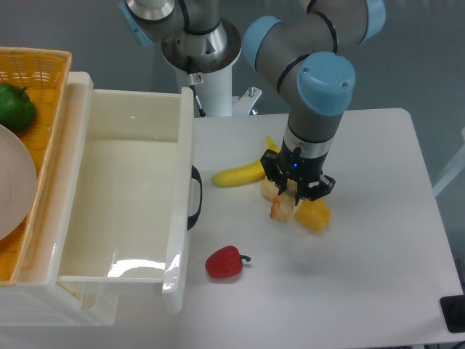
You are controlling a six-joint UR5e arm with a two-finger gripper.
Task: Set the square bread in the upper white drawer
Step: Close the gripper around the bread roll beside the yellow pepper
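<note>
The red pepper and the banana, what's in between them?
Nothing: in the camera view, only bare white table separates the red pepper from the banana.

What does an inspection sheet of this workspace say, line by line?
Surface: white table, mostly bare.
Job's things: square bread tilted between the gripper's fingers; upper white drawer pulled open, nothing seen inside.
Clutter: banana, red pepper, yellow lump, bun partly hidden; orange basket with green pepper.
Grippers: gripper shut on the bread.
Cables: a short black one at the robot's base.
Surroundings: grey floor, robot base.
</note>
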